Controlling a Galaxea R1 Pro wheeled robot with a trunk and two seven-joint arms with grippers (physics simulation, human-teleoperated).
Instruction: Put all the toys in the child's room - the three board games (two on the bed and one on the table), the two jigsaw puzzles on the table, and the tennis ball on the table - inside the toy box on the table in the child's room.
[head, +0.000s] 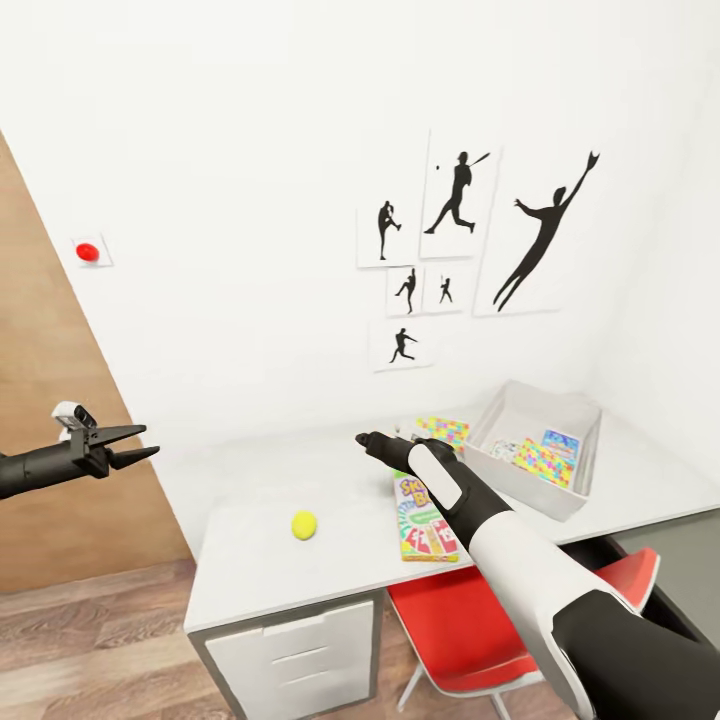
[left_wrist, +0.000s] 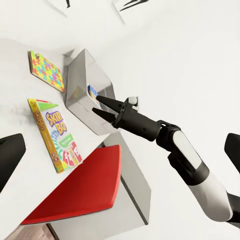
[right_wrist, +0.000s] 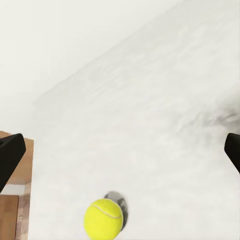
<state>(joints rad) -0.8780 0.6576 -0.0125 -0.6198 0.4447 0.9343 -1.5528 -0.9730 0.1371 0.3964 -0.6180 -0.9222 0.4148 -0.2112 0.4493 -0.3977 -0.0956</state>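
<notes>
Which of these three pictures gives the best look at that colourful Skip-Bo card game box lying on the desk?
The left wrist view: the Skip-Bo box lies fully uncovered there, and its title can be read. In the head view the same box is partly hidden behind the right arm, so part of its cover is lost. The right wrist view looks at the tennis ball instead.

The left claw (head: 135, 444) sits at the frame's left edge, jaws parted, pointing right. The right arm reaches from lower right toward centre, its claw (head: 368, 440) open, holding nothing.
</notes>
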